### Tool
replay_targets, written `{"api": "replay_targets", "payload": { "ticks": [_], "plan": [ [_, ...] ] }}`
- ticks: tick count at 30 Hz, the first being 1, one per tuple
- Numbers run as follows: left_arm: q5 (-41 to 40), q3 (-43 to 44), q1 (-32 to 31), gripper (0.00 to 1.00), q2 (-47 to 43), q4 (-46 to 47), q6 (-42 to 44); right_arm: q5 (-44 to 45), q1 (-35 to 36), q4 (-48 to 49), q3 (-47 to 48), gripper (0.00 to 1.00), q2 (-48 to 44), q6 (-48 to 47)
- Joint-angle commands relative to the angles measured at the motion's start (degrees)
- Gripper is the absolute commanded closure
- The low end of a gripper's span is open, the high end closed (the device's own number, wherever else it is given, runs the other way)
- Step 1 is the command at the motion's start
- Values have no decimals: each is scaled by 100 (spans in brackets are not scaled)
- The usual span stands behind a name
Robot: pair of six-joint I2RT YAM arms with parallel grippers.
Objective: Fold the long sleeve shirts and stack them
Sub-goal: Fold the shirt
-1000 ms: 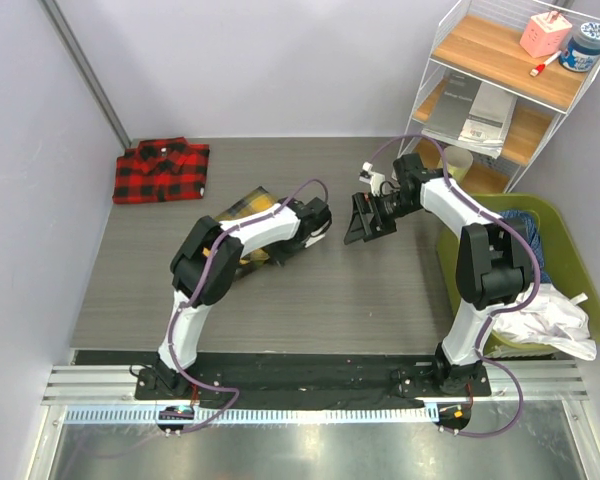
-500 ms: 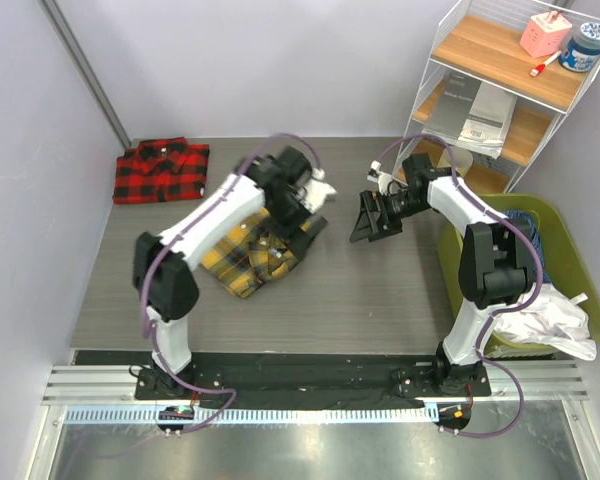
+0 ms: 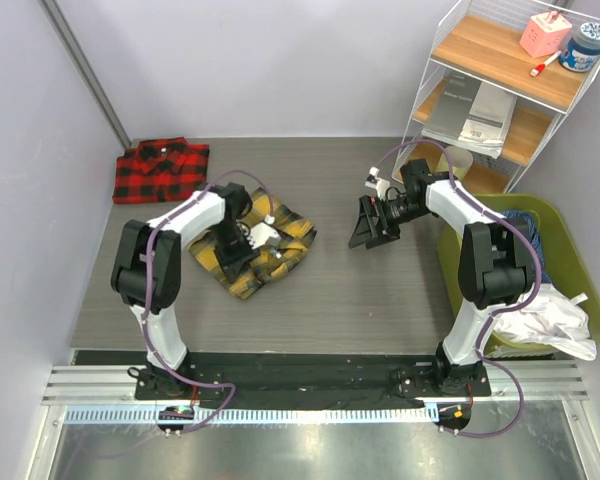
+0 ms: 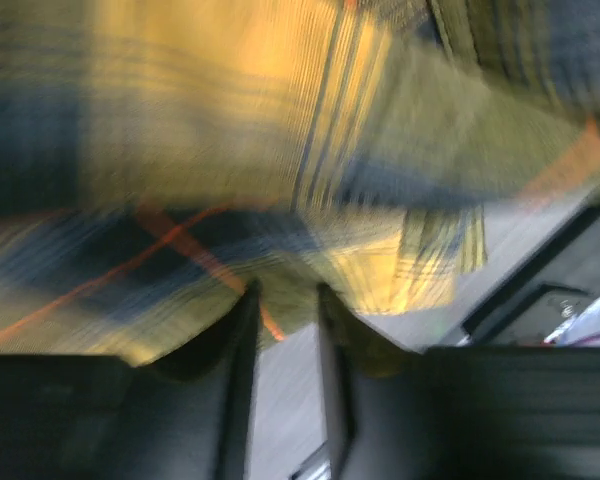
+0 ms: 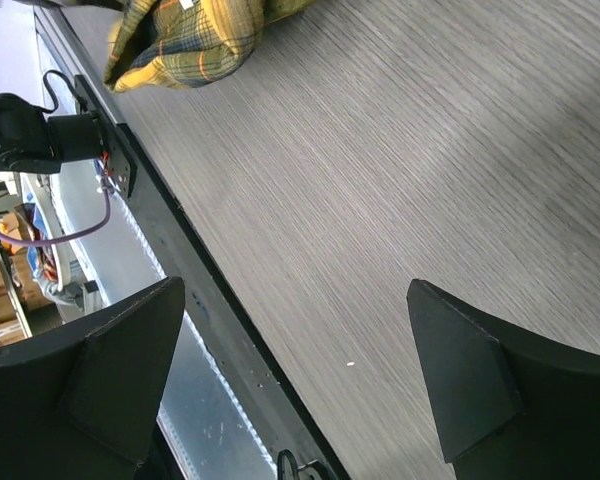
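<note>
- Two plaid shirts are out on the table (image 3: 360, 290). The red-and-black shirt (image 3: 162, 170) lies folded flat, well apart from the yellow-and-black shirt (image 3: 292, 232), beyond it and off to its left.
- That yellow-and-black shirt is a rumpled bundle, roughly doubled over, with uneven edges and a white label showing on top. I judge it only partly folded.
- My left claw (image 3: 242, 240) is down on the near-left part of the yellow-and-black shirt. Its wrist view is smeared: the fingers (image 4: 238, 340) stand close with a slim gap and cloth at their tips. I cannot tell whether they pinch a fold or merely touch it.
- My right claw (image 3: 370, 225) hovers to the right of the yellow-and-black shirt, apart from it, over bare table. Its jaws are spread wide with nothing between them.
- By my reckoning the step in hand is folding the yellow-and-black shirt, and stacking has not begun.
- Next I need a sure hold on one loose edge with my left claw.
- My right claw should come in to the opposite side of the yellow-and-black shirt, so the cloth goes over square.
- Soft flannel will likely slump and drag, so the lift should be low and slow.
</note>
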Motion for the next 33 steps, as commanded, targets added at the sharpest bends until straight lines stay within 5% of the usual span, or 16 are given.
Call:
{"api": "replay_targets", "payload": {
  "ticks": [1,7,9,12,16,22,29,33],
  "plan": [
    [-94,-466,-189,78,296,1144,-571,-107,-137,-27,-22,2,-251,105],
    [1468,-118,-1962,84,490,1751,-3804,7,-471,-54,153,1,-32,140],
    [2029,453,-2517,80,456,2092,-4499,68,-559,-80,355,1,82,114],
    [2864,859,-2317,60,61,2490,-5214,349,-621,-229,619,2,232,-123],
    [3430,1114,-915,50,-519,2394,-5092,648,-612,-432,734,4,224,-369],
    [2166,2343,512,38,330,1226,-3232,517,-367,-397,234,7,92,-326],
    [962,2522,725,36,1492,865,-1515,315,126,-247,-355,10,74,-141],
    [758,1872,760,49,1563,487,-1260,393,170,-256,-567,10,-31,-115]
  ]
}}
